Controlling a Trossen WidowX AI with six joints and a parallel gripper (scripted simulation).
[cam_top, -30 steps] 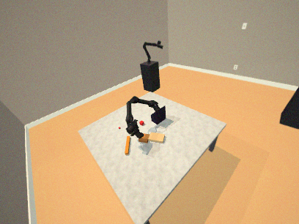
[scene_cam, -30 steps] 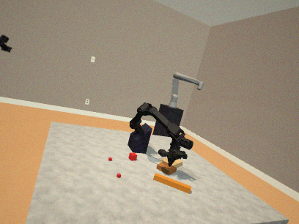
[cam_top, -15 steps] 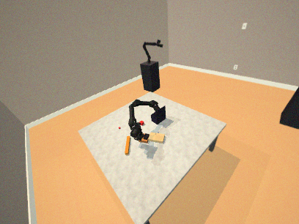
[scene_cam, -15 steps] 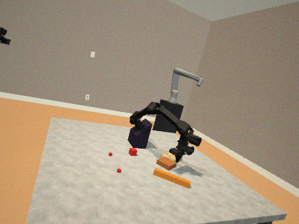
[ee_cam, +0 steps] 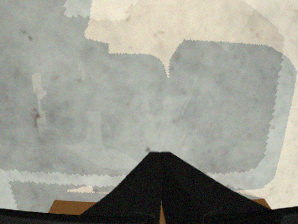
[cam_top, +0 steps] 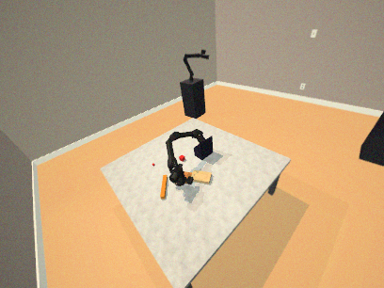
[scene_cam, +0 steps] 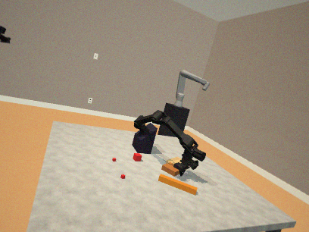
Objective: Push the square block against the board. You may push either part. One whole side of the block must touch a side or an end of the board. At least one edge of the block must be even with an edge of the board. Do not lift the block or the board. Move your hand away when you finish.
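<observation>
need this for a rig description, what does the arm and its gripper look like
The arm is all black: slim, boxy links with rounded joint housings, rising from a dark block-shaped base on the table. No cables, markings or coloured accents show. The gripper is black too; in the wrist view its two fingers are flat and dark, tapering together to a blunt point.
</observation>
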